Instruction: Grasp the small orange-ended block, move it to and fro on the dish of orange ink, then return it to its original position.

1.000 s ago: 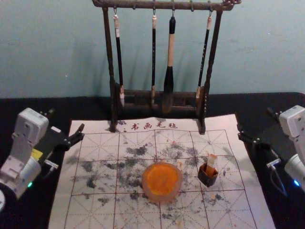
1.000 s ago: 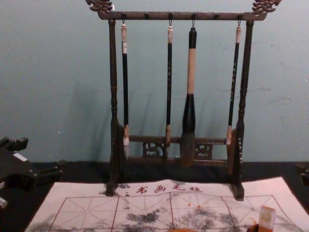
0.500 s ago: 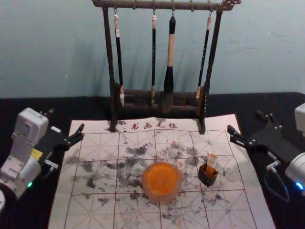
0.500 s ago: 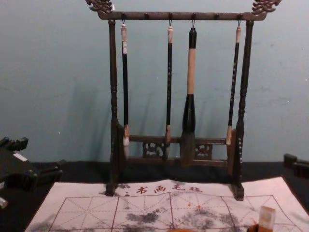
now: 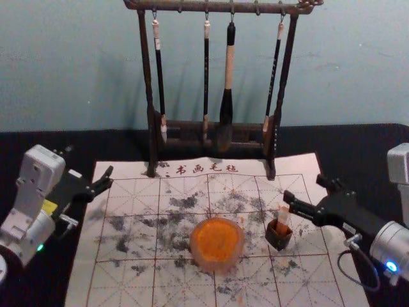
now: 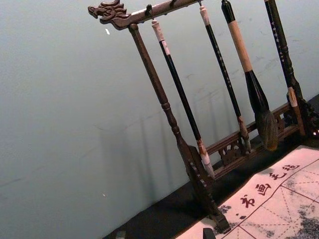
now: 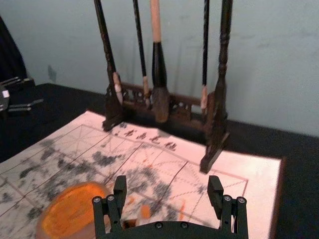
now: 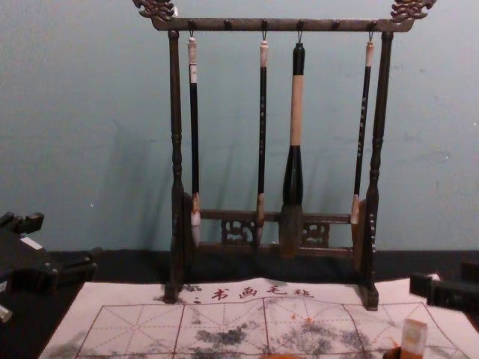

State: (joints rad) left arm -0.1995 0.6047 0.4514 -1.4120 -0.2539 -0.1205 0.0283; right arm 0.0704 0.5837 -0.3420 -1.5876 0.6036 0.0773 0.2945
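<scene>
1. One black table (image 5: 115, 144) is overlaid by a gridded writing mat (image 5: 80, 281); the step is judged to be the approach to the block.
2. At the mat's far edge a brush rack (image 5: 220, 6) is set, hung with brushes (image 5: 229, 64); it is best given a wide berth by the working wrist.
3. The right gripper (image 5: 305, 188) is held over the mat's right edge, its two fingers spread, with nothing gripped. The left gripper (image 5: 89, 160) is parked by the far left corner, its fingers likewise apart.
4. Towards the near half, about midway between the side edges, the ink dish (image 5: 214, 265) is placed. The block should be carried clear of its rim, then drawn to and fro lightly so that the dish is not shoved.
5. Between dish and right edge, a small dark holder (image 5: 278, 242) is seen; its position should be noted for the return.
6. Upright in it, leaning slightly, the orange-ended block (image 5: 283, 218) is kept. In the right wrist view it is off-centre, nearer one finger, so the gripper should be centred before being lowered; otherwise the block could be knocked. Its exposed part should be squeezed gently, then lifted straight out.
</scene>
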